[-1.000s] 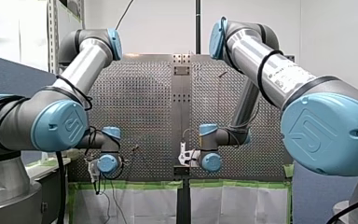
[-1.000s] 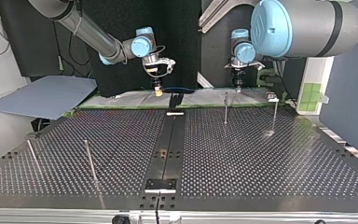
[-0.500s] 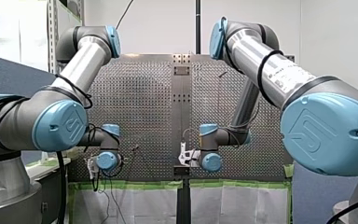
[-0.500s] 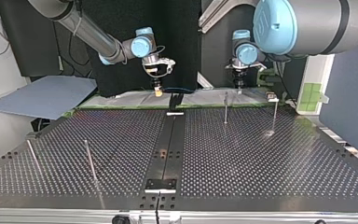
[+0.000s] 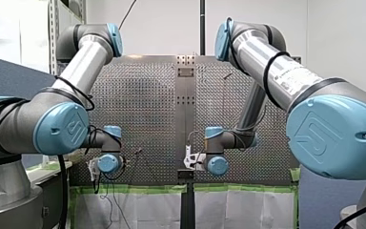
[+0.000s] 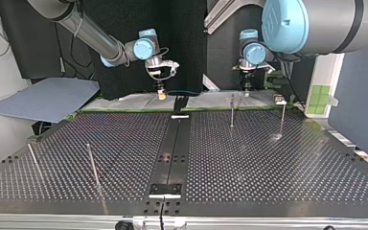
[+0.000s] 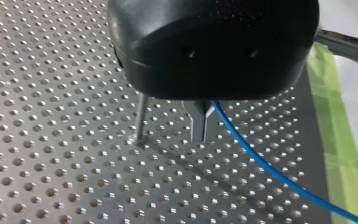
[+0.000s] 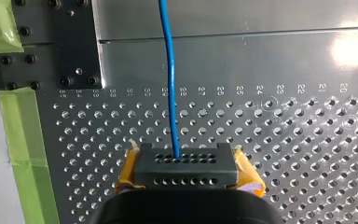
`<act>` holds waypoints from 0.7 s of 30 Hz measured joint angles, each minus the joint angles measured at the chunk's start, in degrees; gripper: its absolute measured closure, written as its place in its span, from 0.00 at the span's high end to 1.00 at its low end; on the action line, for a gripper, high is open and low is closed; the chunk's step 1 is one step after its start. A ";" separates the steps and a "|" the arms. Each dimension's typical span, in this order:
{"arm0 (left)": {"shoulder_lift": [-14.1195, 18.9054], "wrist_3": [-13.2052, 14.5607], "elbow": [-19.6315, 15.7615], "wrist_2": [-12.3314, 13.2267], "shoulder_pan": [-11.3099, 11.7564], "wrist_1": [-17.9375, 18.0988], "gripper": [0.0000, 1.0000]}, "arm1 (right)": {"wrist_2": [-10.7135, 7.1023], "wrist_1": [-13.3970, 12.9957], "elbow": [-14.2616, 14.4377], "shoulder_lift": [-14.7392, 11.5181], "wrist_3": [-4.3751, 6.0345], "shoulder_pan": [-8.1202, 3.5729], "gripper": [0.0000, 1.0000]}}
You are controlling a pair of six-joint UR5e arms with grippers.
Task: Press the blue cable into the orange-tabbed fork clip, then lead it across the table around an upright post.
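The blue cable (image 7: 261, 163) leaves my left gripper (image 7: 204, 126), whose metal fingers are shut on it just above the perforated table (image 6: 268, 167). A thin upright post (image 7: 140, 119) stands close beside those fingers. My right gripper (image 8: 186, 163), with yellow pads, is shut on the same cable (image 8: 169, 70), which runs straight ahead of it. In the top view my right gripper (image 6: 161, 95) hangs at the far edge left of a dark upright clip (image 6: 179, 102). The cable (image 6: 184, 91) shows faintly behind the clip, and my left gripper (image 6: 245, 90) is further right.
Upright posts stand at the top view's far right (image 6: 231, 111) (image 6: 282, 119) and near left (image 6: 92, 165). A dark rail (image 6: 172, 148) runs down the table's middle. A grey board (image 6: 48, 98) lies off the left edge. Green tape (image 8: 25, 154) borders the plate.
My left arm has risen slightly, carrying the cable. My right gripper has barely moved.
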 joint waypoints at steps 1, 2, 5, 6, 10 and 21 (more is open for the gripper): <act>0.36 0.00 0.00 0.02 0.00 -0.03 0.00 | -0.04 0.02 -0.05 0.00 -0.01 -0.01 0.00; 0.57 0.00 0.00 0.03 0.01 -0.05 0.00 | -0.10 0.05 -0.11 0.00 -0.02 -0.02 0.00; 0.95 -0.06 0.00 0.05 0.03 -0.08 0.00 | -0.32 0.18 -0.35 0.00 -0.06 -0.07 0.00; 1.00 -0.12 0.01 0.06 0.05 -0.05 0.00 | -0.37 0.27 -0.47 0.01 -0.07 -0.07 0.00; 1.07 -0.78 0.08 0.14 0.09 0.38 0.00 | -0.46 0.46 -0.74 0.00 -0.09 -0.10 0.00; 0.95 -1.74 1.37 2.04 0.11 1.30 0.00 | -0.52 1.49 -0.83 0.00 -0.19 -0.87 0.00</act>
